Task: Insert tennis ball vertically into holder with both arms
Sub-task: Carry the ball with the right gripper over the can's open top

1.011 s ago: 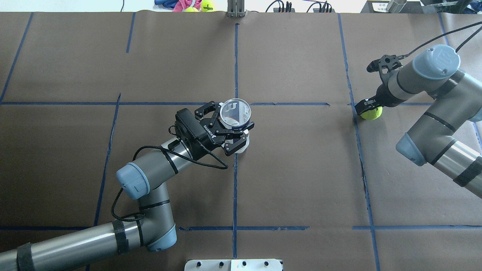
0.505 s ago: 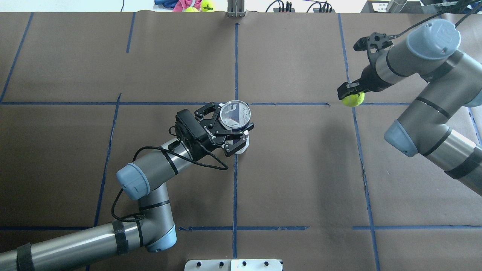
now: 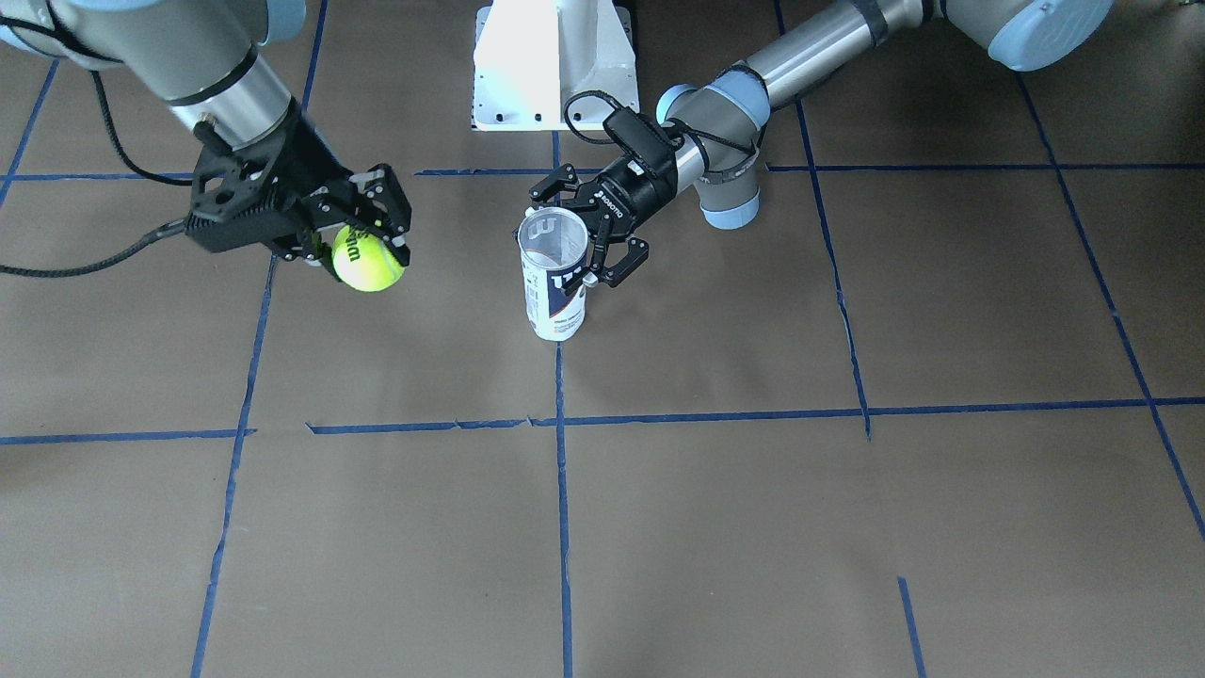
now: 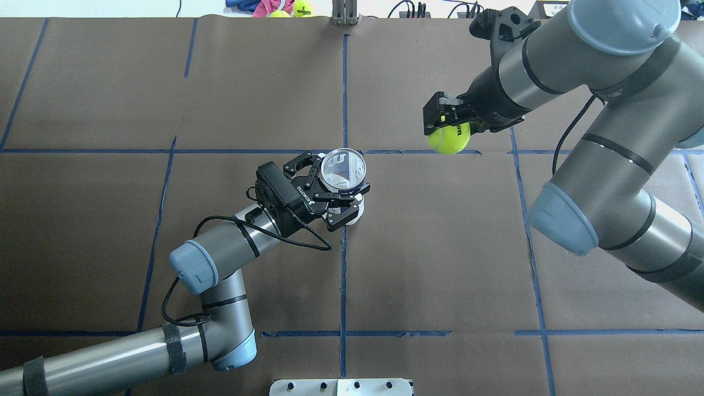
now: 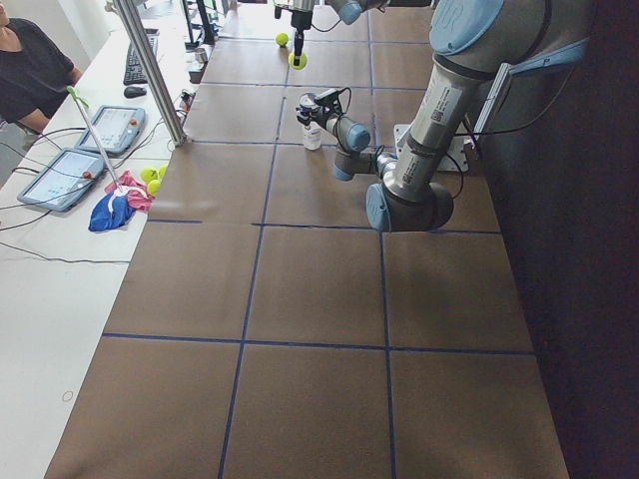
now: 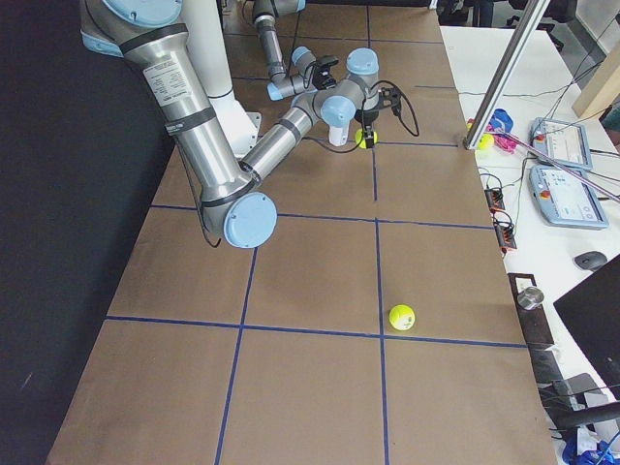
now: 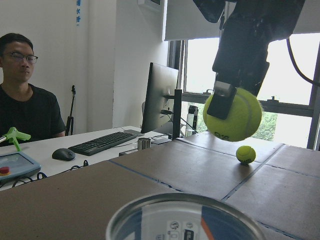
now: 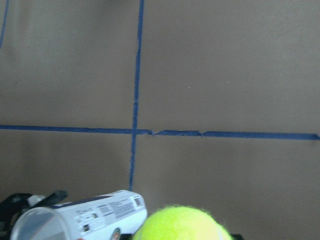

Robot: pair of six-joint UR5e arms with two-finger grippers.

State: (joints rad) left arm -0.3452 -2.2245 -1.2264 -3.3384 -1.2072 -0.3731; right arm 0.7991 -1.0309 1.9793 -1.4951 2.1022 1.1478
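Note:
The clear holder (image 4: 344, 168) with its white and navy label stands upright on the table near the middle (image 3: 554, 282). My left gripper (image 4: 345, 190) is shut on the holder, one finger on each side (image 3: 588, 231). My right gripper (image 4: 446, 127) is shut on the tennis ball (image 4: 449, 139) and holds it in the air, to the right of the holder and a little beyond it (image 3: 367, 260). The left wrist view shows the holder's open rim (image 7: 185, 217) low down and the held ball (image 7: 233, 114) above and beyond it. The right wrist view shows the ball (image 8: 182, 225) and the holder (image 8: 85, 216).
A second tennis ball (image 6: 402, 317) lies on the table at the far right, also seen in the left wrist view (image 7: 245, 154). More balls and a cloth (image 4: 286, 7) lie past the far edge. The white pedestal (image 3: 554, 66) stands at the near edge. An operator (image 7: 27, 107) sits beyond.
My right arm has lifted the tennis ball off the table at the right and carried it left and up toward the holder. My left gripper and the holder have stayed put.

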